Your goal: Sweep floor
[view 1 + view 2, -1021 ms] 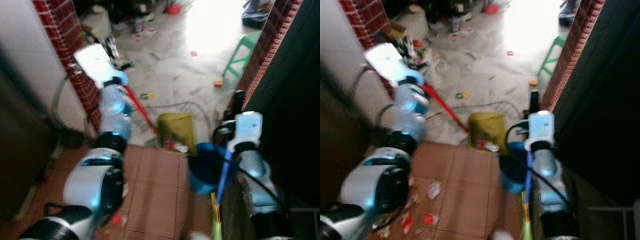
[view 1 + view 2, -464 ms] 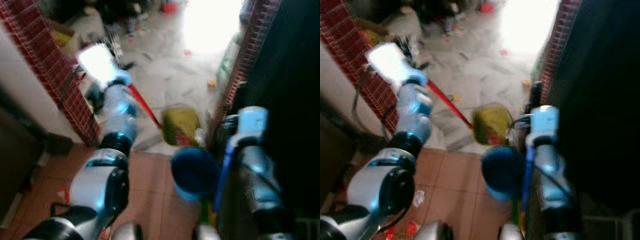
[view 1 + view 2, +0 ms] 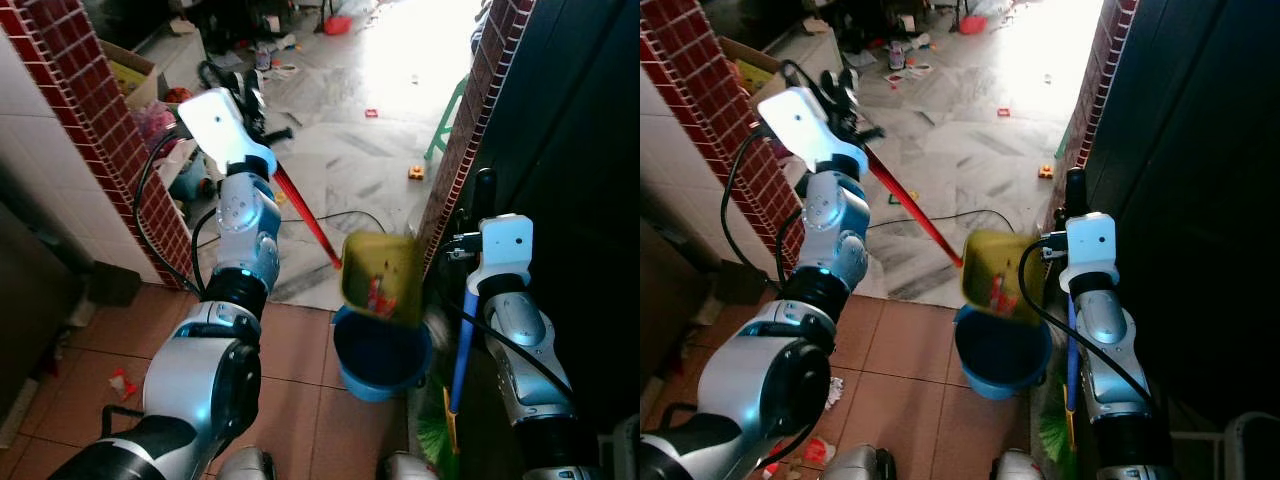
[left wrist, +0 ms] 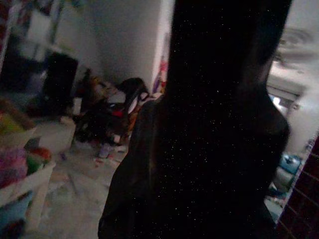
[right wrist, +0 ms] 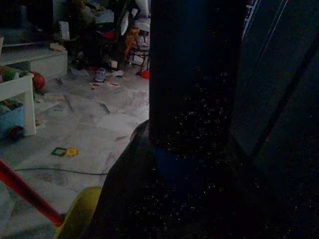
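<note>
Above blue bucket (image 3: pixel 382 352): tilted yellow dustpan (image 3: pixel 381 277), red handle (image 3: pixel 305 211).

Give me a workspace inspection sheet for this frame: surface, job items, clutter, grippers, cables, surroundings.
Surface: terracotta tiles underfoot, grey marble floor beyond.
Job's things: yellow dustpan on a red handle, tilted over the blue bucket, red scraps inside it; broom with blue handle and green bristles upright at the robot's right.
Clutter: red scraps on the tiles; small litter across the marble.
Grippers: left gripper raised at the red handle's top; right gripper on the broom handle.
Cables: black cable lying on the marble.
Surroundings: red brick pillar, green stool, dark door.
</note>
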### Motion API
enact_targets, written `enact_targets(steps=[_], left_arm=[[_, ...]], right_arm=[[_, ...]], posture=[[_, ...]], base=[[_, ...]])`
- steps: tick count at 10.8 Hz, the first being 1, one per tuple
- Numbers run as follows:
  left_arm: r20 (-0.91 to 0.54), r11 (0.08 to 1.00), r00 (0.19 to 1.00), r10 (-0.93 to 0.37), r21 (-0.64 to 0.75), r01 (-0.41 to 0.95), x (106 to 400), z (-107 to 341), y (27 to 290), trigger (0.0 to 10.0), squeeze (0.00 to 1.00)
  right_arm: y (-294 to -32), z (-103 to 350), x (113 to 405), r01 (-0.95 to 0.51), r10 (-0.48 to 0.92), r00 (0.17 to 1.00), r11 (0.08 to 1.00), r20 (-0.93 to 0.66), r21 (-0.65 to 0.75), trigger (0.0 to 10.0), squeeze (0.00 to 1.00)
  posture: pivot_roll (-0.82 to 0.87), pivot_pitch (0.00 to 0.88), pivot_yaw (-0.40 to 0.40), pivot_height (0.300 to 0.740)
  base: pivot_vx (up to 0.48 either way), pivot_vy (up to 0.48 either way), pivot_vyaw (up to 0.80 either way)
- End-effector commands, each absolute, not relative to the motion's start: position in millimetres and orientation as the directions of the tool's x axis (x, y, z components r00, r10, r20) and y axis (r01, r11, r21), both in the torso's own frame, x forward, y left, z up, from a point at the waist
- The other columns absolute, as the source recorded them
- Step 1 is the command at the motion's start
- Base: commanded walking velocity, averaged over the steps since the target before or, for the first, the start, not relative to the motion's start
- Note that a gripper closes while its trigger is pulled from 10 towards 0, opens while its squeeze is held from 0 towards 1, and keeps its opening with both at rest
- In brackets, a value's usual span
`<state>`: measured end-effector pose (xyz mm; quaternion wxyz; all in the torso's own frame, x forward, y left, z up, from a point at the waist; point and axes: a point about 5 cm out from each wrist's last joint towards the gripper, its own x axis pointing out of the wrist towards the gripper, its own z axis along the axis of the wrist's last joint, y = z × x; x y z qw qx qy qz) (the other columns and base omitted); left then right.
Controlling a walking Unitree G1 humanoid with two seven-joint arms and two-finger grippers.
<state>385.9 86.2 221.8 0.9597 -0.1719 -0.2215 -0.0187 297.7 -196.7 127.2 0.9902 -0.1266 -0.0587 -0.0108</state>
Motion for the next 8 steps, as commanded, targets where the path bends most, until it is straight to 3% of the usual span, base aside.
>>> enact_targets(steps=[1, 3, 5, 7, 8], left_arm=[[0.545, 0.952, 0.838, -0.005, -0.254, 0.171, 382, 245, 86, 10.0, 0.0], [0.558, 0.967, 0.814, -0.161, -0.075, 0.243, 375, 237, 79, 10.0, 0.0], [0.567, 0.96, 0.791, -0.231, 0.002, 0.279, 369, 233, 72, 10.0, 0.0], [0.64, 0.915, 0.667, -0.383, 0.164, 0.368, 351, 242, 50, 10.0, 0.0], [0.677, 0.85, 0.535, -0.506, 0.288, 0.44, 333, 252, 32, 10.0, 0.0]], right_arm=[[-198, 131, 299, 0.043, -0.009, 0.991, 0.967, 0.133, -0.253, 10.0, 0.0], [-201, 131, 300, 0.047, -0.013, 0.991, 0.965, 0.131, -0.257, 10.0, 0.0], [-201, 132, 301, 0.046, -0.011, 0.991, 0.965, 0.133, -0.259, 10.0, 0.0], [-202, 132, 301, 0.045, -0.01, 0.991, 0.964, 0.136, -0.261, 10.0, 0.0], [-202, 133, 303, 0.044, -0.008, 0.991, 0.964, 0.136, -0.263, 10.0, 0.0]], posture=[[-0.17, 0.011, 0.047, 0.74], [-0.16, 0.006, 0.045, 0.74], [-0.16, 0.002, 0.044, 0.74], [-0.16, 0.0, 0.042, 0.74], [-0.15, 0.0, 0.039, 0.74]], base=[[0.0, 0.0, 0.0], [0.0, 0.0, 0.0], [0.0, 0.0, 0.0], [0.0, 0.0, 0.0], [0.0, 0.0, 0.0]])
